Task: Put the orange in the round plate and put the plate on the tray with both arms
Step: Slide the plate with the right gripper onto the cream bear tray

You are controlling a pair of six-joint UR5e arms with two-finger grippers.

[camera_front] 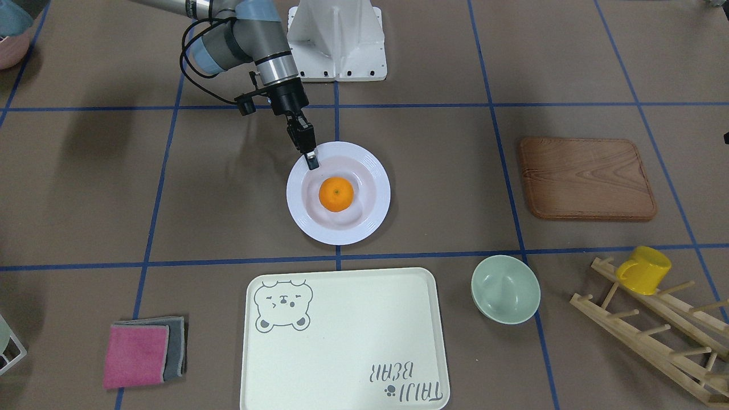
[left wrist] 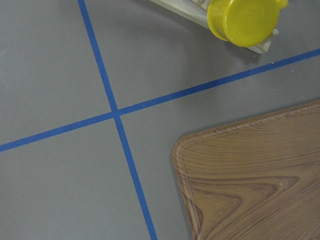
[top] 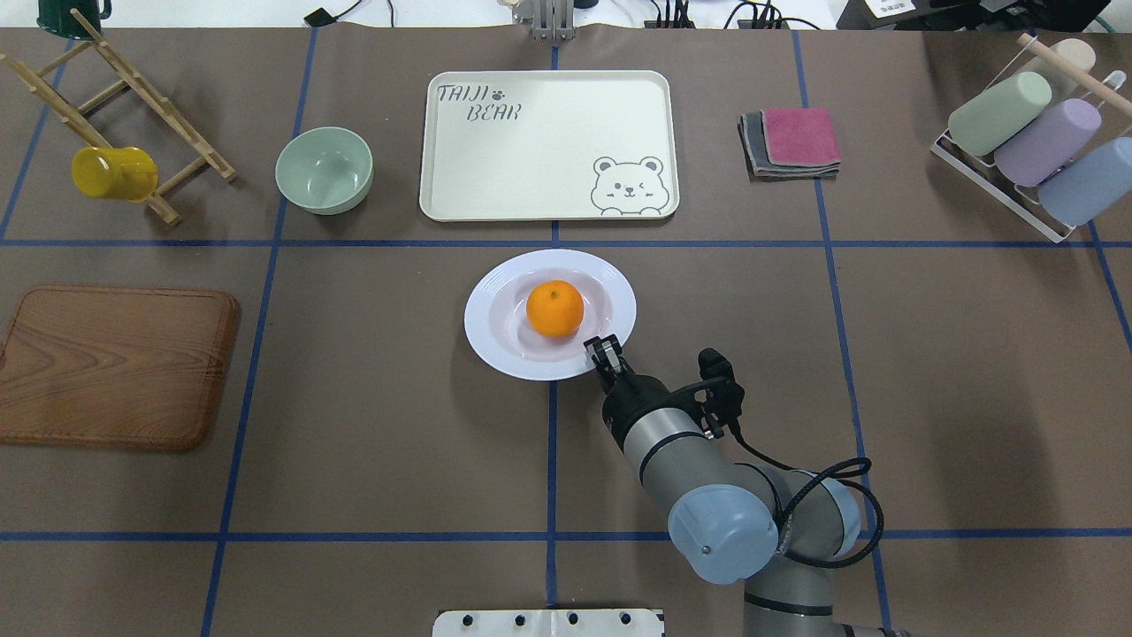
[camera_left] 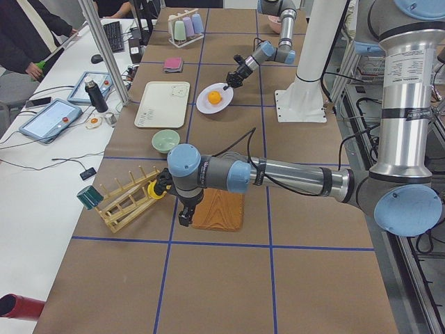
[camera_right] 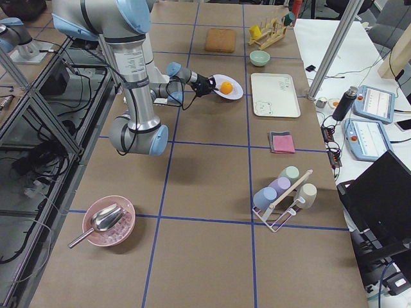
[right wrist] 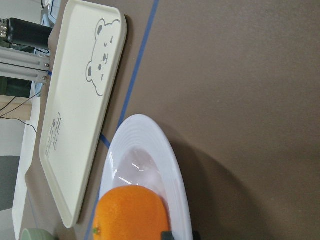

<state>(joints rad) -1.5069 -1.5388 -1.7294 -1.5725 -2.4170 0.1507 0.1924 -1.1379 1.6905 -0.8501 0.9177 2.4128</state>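
Observation:
The orange [top: 554, 308] lies in the middle of the white round plate [top: 495, 341], which rests on the table just short of the cream tray [top: 531, 168]. My right gripper [top: 604, 347] is at the plate's near right rim, its fingers closed over the rim edge. In the right wrist view the orange [right wrist: 131, 216] and the plate rim [right wrist: 170, 165] fill the lower part, with the tray [right wrist: 75, 120] behind. My left gripper [camera_left: 184, 218] shows only in the exterior left view, hanging over the corner of the wooden board [camera_left: 217, 209]; I cannot tell whether it is open or shut.
A pale-green bowl [top: 324, 169] sits left of the tray. A yellow cup [top: 113, 172] hangs on a wooden rack [top: 133, 97]. Folded pink and grey cloths [top: 791, 141] and a rack of cups [top: 1030, 141] lie to the right.

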